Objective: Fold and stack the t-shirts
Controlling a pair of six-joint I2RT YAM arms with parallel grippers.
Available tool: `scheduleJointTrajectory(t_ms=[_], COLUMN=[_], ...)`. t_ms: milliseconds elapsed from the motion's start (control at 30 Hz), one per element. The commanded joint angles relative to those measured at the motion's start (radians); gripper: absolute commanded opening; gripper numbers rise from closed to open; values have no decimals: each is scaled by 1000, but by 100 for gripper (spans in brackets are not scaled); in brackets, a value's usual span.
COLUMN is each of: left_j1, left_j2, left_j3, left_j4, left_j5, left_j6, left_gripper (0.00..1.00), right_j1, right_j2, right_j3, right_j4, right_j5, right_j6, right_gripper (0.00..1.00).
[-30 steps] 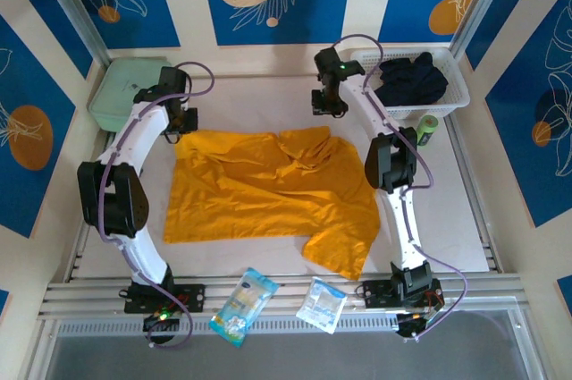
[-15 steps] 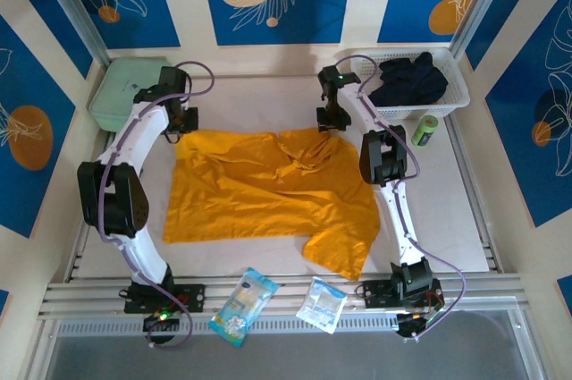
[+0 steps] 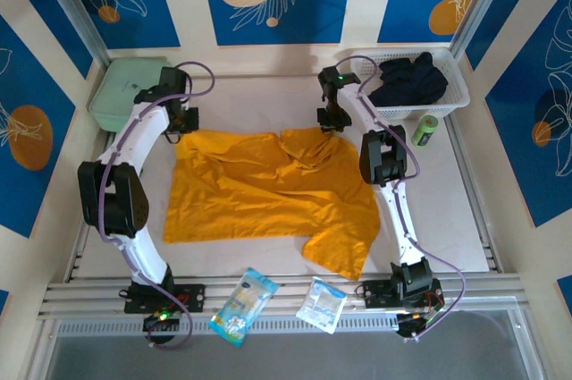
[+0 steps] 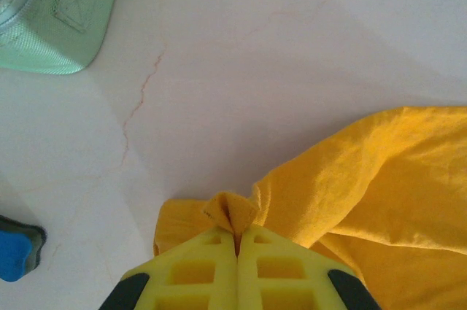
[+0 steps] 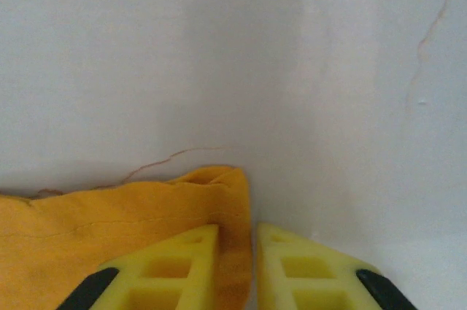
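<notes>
One bright orange-yellow t-shirt point(image 3: 268, 183) lies spread and rumpled in the middle of the table. My left gripper point(image 3: 183, 125) is at its far left corner. In the left wrist view the left gripper point(image 4: 236, 233) is shut, with a small fold of the t-shirt point(image 4: 379, 171) pinched between the yellow fingertips. My right gripper point(image 3: 332, 125) is at the far right corner. In the right wrist view the right gripper point(image 5: 237, 228) stands narrowly open. The t-shirt's point(image 5: 109, 215) corner lies between the jaws, with a thin gap beside the right finger.
A pale mint-green zip case point(image 3: 121, 89) sits at the far left corner, also in the left wrist view point(image 4: 51, 18). A white basket point(image 3: 456, 94) with dark clothes point(image 3: 409, 80) stands far right, a green roll point(image 3: 428, 130) beside it. Two plastic packets point(image 3: 243, 304) point(image 3: 321, 304) lie at the near edge.
My right gripper came down toward the shirt's far right corner and its jaws narrowed around the cloth edge. The left gripper has kept its hold and place.
</notes>
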Motion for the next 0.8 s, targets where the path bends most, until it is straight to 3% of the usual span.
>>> scheduleJointTrajectory(t_ms=[0,133,333,533,767], left_j1=[-9,-8,-9,-10,-18], left_j2=[3,13,4,-73,-287], left_j3=[-16,-18,28,140,222], left_j4=[15,23,6,-69,-159], left_j5=[18,24,43,58,63], left_j6=[-9,-8,-13,-5,5], left_gripper=[0,0,0,0,0], right_j1=[32,32,35,35,76], right_j2=[79,81,17,-212,-578], right_j3=[1,27,115,91,-80], right_j4=[-6,-15,-68,-72,-49], right_j5=[-98,-109,-82,-39,37], right_j6=[9,8,-13,-27,-39], right_gripper=[11,0,0,0,0])
